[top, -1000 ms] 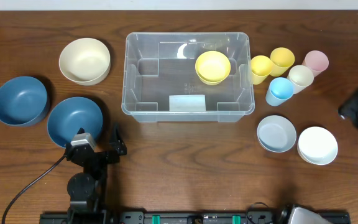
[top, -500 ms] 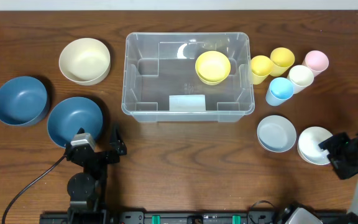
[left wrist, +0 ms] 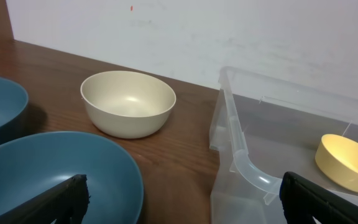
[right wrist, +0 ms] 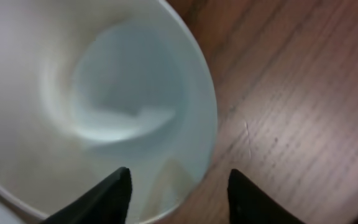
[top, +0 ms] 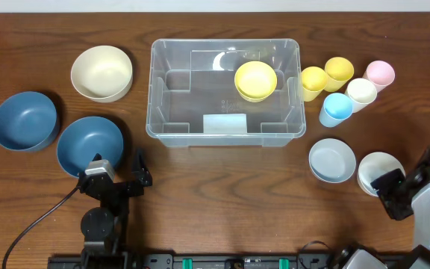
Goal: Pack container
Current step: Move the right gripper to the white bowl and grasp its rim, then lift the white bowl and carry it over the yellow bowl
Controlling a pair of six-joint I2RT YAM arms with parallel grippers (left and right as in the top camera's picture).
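Your right gripper (right wrist: 179, 177) is half open astride the rim of the white bowl (right wrist: 104, 93) at 4 o'clock on the table (top: 222, 187), one finger inside, one outside, gripping nothing. Your left gripper (left wrist: 182, 196) gapes empty at 7 o'clock. The container (top: 178, 104) sits toward 12 o'clock.

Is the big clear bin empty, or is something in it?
Not empty. A yellow bowl sits inside the container, near its far right corner; the rest of its floor looks bare.

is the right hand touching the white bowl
Cannot tell. In the right wrist view the right hand straddles the rim of the white bowl, one finger inside, one over the table, but neither contact nor a gap is plain.
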